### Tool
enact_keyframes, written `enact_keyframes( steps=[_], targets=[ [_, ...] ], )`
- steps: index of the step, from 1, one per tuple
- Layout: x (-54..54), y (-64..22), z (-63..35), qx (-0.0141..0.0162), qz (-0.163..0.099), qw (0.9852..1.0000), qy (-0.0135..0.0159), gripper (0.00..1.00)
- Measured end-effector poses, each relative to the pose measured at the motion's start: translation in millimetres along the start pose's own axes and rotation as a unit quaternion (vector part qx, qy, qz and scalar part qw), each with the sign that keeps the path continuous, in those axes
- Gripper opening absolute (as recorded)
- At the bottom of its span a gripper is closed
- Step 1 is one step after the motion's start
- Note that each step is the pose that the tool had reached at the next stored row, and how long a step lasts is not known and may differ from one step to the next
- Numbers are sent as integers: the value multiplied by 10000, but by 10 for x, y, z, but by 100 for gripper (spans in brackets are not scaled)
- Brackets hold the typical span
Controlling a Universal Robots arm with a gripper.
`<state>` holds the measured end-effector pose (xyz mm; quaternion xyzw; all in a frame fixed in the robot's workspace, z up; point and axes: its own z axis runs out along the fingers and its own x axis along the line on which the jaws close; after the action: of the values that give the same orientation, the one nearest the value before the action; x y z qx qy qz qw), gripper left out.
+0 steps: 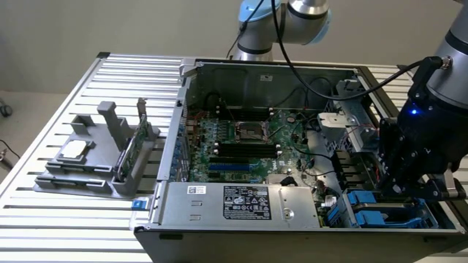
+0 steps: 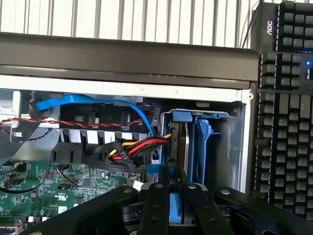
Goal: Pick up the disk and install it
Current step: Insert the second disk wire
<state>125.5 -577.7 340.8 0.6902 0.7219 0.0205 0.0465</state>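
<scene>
The disk (image 2: 182, 142) stands on edge in the drive bay at the case's corner, a dark slab with its blue carrier frame (image 2: 202, 147) around it. My gripper (image 2: 174, 196) reaches down onto it, its two black fingers (image 2: 155, 205) close together with the blue carrier edge between them, shut on the disk. In the exterior view the gripper (image 1: 404, 189) hangs over the blue-framed bay (image 1: 369, 211) at the case's front, on that view's right, and hides the part it holds.
Blue data cable (image 2: 98, 101) and red-yellow power leads (image 2: 139, 145) crowd next to the bay. A black keyboard (image 2: 283, 122) lies outside the case wall. Motherboard (image 1: 241, 142), power supply (image 1: 234, 201), and a grey fixture (image 1: 87, 164) with a silver chip (image 1: 76, 150) and green card (image 1: 130, 150).
</scene>
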Motion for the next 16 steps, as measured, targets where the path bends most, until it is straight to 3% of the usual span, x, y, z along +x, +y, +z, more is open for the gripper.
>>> enact_keyframes(
  steps=[16],
  targets=[
    [-28, 6, 53, -4, 9, 10000, 94, 17]
  ],
)
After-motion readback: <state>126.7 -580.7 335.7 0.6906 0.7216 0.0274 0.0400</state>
